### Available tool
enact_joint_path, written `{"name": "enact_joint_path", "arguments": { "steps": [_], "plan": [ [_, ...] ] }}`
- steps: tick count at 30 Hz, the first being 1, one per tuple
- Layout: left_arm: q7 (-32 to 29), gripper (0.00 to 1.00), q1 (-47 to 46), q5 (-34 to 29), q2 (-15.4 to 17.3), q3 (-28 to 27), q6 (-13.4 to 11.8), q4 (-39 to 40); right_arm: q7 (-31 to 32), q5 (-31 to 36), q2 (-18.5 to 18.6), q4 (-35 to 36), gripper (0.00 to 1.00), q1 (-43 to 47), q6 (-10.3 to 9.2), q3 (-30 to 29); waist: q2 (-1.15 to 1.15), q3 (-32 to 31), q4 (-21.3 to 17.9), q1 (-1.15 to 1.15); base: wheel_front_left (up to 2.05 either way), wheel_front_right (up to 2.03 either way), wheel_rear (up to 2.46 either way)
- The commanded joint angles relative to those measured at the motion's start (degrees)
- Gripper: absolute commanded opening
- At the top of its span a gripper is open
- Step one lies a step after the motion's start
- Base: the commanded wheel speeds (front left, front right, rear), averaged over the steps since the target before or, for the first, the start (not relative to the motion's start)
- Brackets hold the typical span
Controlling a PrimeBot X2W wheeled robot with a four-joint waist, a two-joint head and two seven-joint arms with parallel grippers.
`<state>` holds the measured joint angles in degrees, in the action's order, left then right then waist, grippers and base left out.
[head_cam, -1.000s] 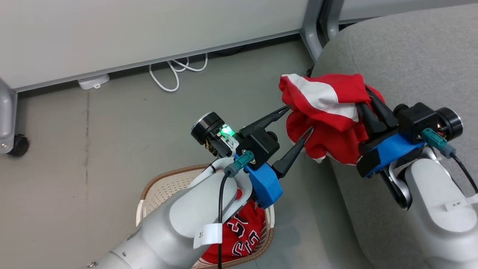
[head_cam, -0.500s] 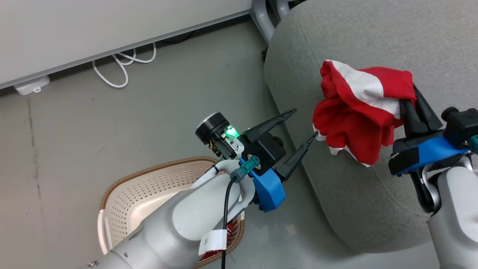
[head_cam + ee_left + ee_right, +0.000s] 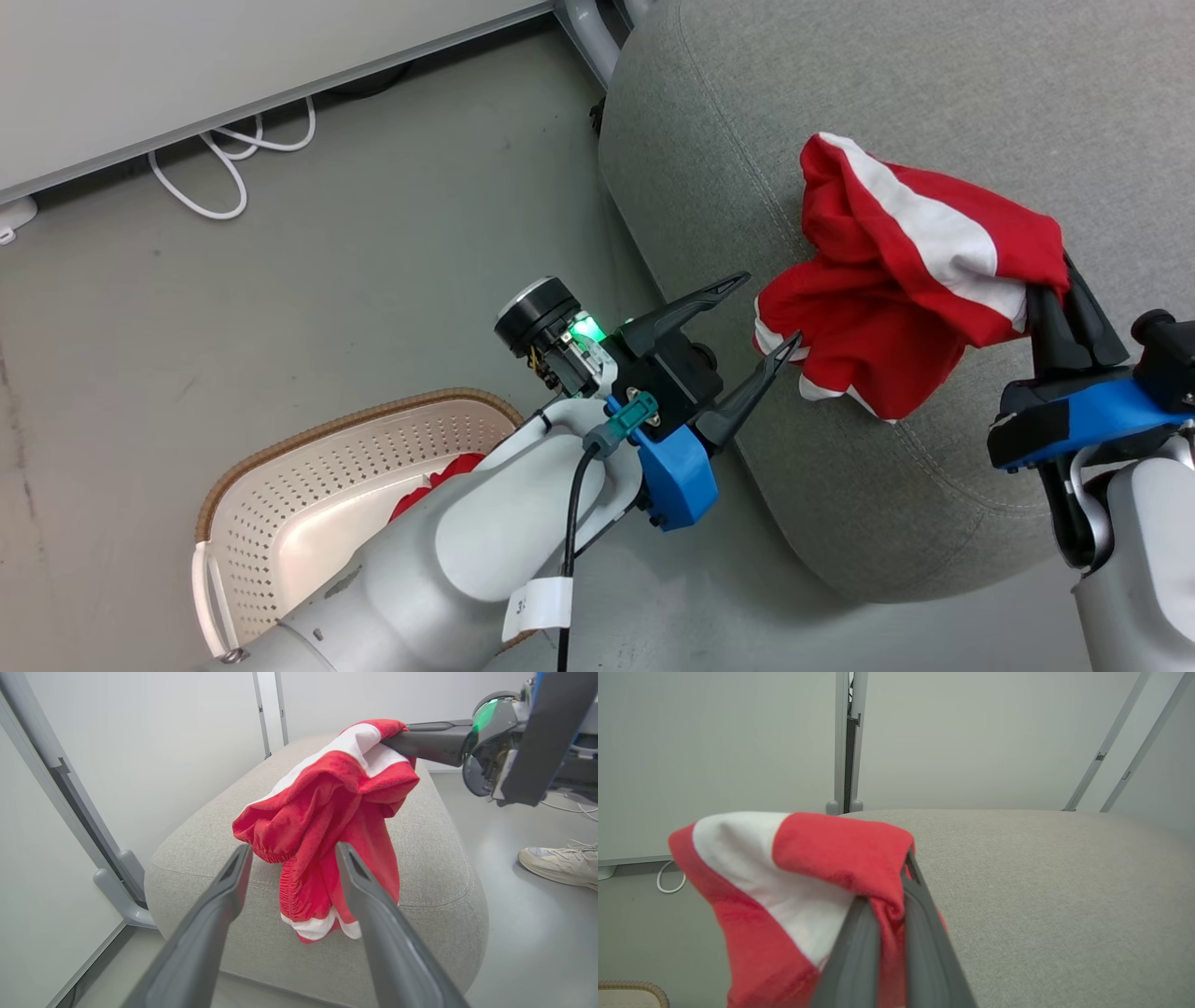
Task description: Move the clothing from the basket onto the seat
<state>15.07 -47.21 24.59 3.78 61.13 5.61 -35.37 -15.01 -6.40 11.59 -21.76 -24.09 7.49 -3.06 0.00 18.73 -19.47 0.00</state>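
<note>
Soft red striped garment hangs limp above the seat by its edge farthest from the basket, your right gripper clamped on its top fold, left gripper wide apart beside the hem. Likely light, floppy: grab bunched folds, not single layers

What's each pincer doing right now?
Left pincer: open, holding nothing.
Right pincer: shut on the striped red garment.
</note>
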Motion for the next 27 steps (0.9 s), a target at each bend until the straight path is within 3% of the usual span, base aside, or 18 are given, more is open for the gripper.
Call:
{"name": "enact_joint_path", "arguments": {
  "steps": [1,15,21,27],
  "plan": [
    [0.2,1.0,-0.8,-0.3,0.2,-0.3,0.1,0.0,-0.2,0.2,-0.4,0.4,0.0,1.1,0.01,-0.3,0.0,0.1,0.0,0.0,0.0,0.0,0.0],
    [0.2,1.0,-3.2,-2.6,1.7,-2.4,-0.8,3.3,-0.3,-0.8,-0.1,3.4,0.0,-5.1,0.01,-3.6,0.0,4.6,0.5,0.0,0.0,0.0,0.0],
    [0.2,1.0,-6.6,-4.4,3.0,-2.7,-1.2,4.8,-0.2,-2.0,2.0,6.3,0.0,-13.4,0.01,-7.5,0.0,11.6,1.2,0.0,0.0,0.0,0.0],
    [-0.4,1.0,-11.5,-6.8,4.2,-2.3,-1.2,5.9,-0.3,-3.6,6.9,8.0,0.0,-22.8,0.01,-14.4,0.0,20.2,2.5,0.0,0.0,0.0,0.0]
  ]
}}
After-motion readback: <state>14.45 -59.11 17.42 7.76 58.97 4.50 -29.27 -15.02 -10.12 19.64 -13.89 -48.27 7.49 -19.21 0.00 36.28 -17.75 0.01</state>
